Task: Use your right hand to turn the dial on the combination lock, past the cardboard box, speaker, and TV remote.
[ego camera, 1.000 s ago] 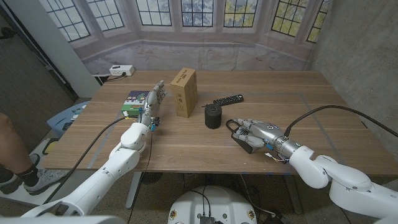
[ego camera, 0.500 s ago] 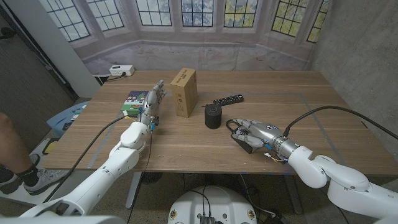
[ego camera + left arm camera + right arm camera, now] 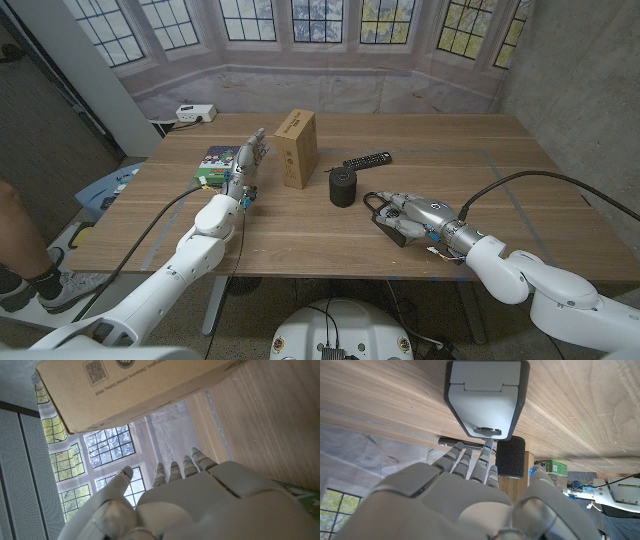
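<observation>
My right hand (image 3: pixel 405 216) stays draped over the combination lock (image 3: pixel 485 397), fingertips touching its dial. Nothing has shifted. My left hand (image 3: pixel 245 160) stands open beside the cardboard box (image 3: pixel 296 147).

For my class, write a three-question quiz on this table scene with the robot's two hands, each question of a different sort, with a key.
1. True or false: the cardboard box stands between the left robot hand and the speaker.
2. Multiple choice: the fingers of the right robot hand touch A) the TV remote, B) the combination lock, C) the speaker.
3. Fill in: in the right wrist view, a fingertip sits at the lock's ____.

Key: 1 true. 2 B. 3 dial.
</observation>
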### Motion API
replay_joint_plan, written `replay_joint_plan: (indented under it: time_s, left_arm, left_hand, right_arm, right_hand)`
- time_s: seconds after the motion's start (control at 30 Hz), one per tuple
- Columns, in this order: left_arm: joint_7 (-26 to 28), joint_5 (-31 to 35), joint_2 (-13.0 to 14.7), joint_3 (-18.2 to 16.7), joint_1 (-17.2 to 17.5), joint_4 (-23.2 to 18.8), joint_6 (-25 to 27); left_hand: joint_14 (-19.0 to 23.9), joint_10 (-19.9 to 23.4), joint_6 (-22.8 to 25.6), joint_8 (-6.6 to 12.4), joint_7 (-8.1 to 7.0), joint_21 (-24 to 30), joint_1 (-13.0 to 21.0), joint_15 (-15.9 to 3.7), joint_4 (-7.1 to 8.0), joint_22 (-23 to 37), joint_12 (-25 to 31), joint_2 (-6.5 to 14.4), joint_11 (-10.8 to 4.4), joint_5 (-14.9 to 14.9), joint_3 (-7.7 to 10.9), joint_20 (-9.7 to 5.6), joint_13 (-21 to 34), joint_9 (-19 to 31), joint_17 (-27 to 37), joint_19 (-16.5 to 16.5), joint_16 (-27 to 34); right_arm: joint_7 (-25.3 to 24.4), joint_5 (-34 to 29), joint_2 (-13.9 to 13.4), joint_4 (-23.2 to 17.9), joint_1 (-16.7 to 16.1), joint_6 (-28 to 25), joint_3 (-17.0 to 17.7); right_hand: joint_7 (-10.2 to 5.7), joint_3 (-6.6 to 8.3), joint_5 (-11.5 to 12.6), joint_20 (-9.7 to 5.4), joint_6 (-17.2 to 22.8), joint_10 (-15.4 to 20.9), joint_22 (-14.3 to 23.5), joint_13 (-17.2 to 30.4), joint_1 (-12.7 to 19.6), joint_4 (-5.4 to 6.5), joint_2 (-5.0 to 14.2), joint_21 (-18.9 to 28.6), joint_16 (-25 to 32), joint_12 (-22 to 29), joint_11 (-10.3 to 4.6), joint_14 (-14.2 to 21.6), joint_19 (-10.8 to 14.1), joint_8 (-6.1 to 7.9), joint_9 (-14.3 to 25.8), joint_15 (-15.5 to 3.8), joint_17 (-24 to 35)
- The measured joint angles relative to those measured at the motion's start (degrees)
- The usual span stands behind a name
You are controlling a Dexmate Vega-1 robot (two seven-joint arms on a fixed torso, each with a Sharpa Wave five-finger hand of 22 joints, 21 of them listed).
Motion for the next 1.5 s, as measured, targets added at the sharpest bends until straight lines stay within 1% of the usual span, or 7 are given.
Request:
replay_joint_plan:
  time_s: [0.3, 0.4, 0.47, 0.77, 0.97, 1.13, 1.5]
  left_arm:
    - [0.02, 0.20, -0.02, 0.13, -0.01, -0.06, 0.01]
    - [0.11, 0.27, -0.02, 0.17, 0.01, -0.19, 0.07]
    - [0.11, 0.27, -0.02, 0.17, 0.03, -0.23, 0.07]
    - [0.31, 0.39, -0.01, 0.21, 0.14, -0.57, 0.11]
    - [0.58, 0.54, 0.06, 0.21, 0.32, -0.81, 0.13]
    - [0.73, 0.65, 0.18, 0.20, 0.42, -0.98, 0.15]
    - [0.77, 0.67, 0.23, 0.12, 0.44, -1.04, 0.16]
  left_hand:
    - [0.00, 0.00, 0.00, 0.00, 0.00, 0.00, 0.00, 0.00, 0.00, 0.00, 0.00, 0.00, 0.00, 0.00, 0.00, 0.00, 0.00, 0.00, 0.00, 0.00, 0.00]
    - [0.00, 0.00, 0.00, 0.00, 0.00, 0.00, 0.00, 0.00, 0.00, 0.00, 0.00, 0.00, 0.00, 0.00, 0.00, 0.00, 0.00, 0.00, 0.00, 0.00, 0.00]
    - [0.00, 0.00, 0.00, 0.00, 0.00, 0.00, 0.00, 0.00, 0.00, 0.00, 0.00, 0.00, 0.00, 0.00, 0.00, 0.00, 0.00, 0.00, 0.00, 0.00, 0.00]
    - [0.00, 0.00, 0.00, 0.00, 0.00, 0.00, 0.00, 0.00, 0.00, 0.00, 0.00, 0.00, 0.00, 0.00, 0.00, 0.00, 0.00, 0.00, 0.00, 0.00, 0.00]
    - [0.00, 0.00, -0.04, 0.00, -0.04, 0.00, 0.00, 0.00, 0.00, 0.00, 0.00, 0.00, 0.00, 0.00, 0.00, 0.00, 0.00, 0.00, 0.00, 0.00, 0.00]
    - [0.00, 0.00, -0.23, 0.00, -0.23, 0.00, 0.00, 0.00, 0.00, 0.00, 0.00, 0.00, 0.00, 0.00, 0.00, 0.00, 0.00, 0.00, 0.00, 0.00, 0.00]
    - [0.00, 0.00, -0.22, 0.00, -0.23, 0.00, 0.00, 0.00, 0.00, 0.00, 0.00, 0.00, 0.00, 0.00, 0.00, 0.00, 0.00, 0.00, 0.00, 0.00, 0.00]
  right_arm:
    - [-0.45, 0.45, -0.75, -0.17, -1.01, -0.18, 0.83]
    - [-0.66, 0.51, -0.80, -0.05, -1.19, -0.23, 0.91]
    - [-0.78, 0.54, -0.80, -0.05, -1.19, -0.25, 0.91]
    - [-1.27, 0.66, -0.75, 0.64, -1.37, -0.19, 0.89]
    - [-1.49, 0.66, -0.52, 1.21, -1.33, 0.02, 0.49]
    - [-1.53, 0.65, -0.25, 1.70, -1.07, 0.18, -0.01]
    - [-1.61, 0.79, -0.10, 1.98, -1.07, 0.17, -0.47]
  right_hand:
    - [0.00, 0.00, 0.00, 0.00, 0.00, 0.00, 0.00, 0.00, 0.00, 0.00, 0.00, 0.00, 0.00, -0.22, 0.00, 0.03, 0.00, 0.00, 0.00, 0.03, 0.00]
    - [-0.03, 0.24, 0.00, 0.33, 0.03, 0.00, 0.00, 0.00, 0.00, -0.24, 0.00, 0.00, 0.00, -0.22, 0.00, 0.03, 0.33, 0.00, 0.00, 0.03, 0.00]
    - [-0.32, 0.24, 0.00, 0.33, 0.31, 0.00, 0.00, 0.00, 0.00, -0.24, 0.00, 0.00, 0.00, -0.22, 0.00, 0.03, 0.32, 0.00, 0.00, 0.03, 0.00]
    - [-0.31, 0.24, 0.00, 0.32, 0.31, 0.00, 0.00, 0.00, 0.00, -0.24, 0.00, 0.00, 0.00, -0.22, 0.00, 0.03, 0.32, 0.00, 0.00, 0.03, 0.00]
    - [-0.31, 0.24, 0.00, 0.32, 0.31, -0.02, 0.00, -0.05, 0.00, -0.23, 0.00, 0.00, 0.00, -0.22, -0.02, 0.28, 0.32, 0.00, 0.00, -0.22, 0.00]
    - [-0.31, 0.33, 0.00, 0.32, 0.31, -0.16, 0.00, -0.17, -0.18, -0.33, 0.18, 0.00, 0.00, -0.29, -0.16, 0.63, 0.32, 0.00, 0.00, 0.04, 0.00]
    - [-0.32, 0.47, 0.00, 0.32, 0.31, 0.48, 0.00, 0.01, -0.23, -0.47, 0.24, 0.00, 0.00, -0.69, 0.25, 0.63, 0.32, 0.00, 0.00, 0.04, 0.00]
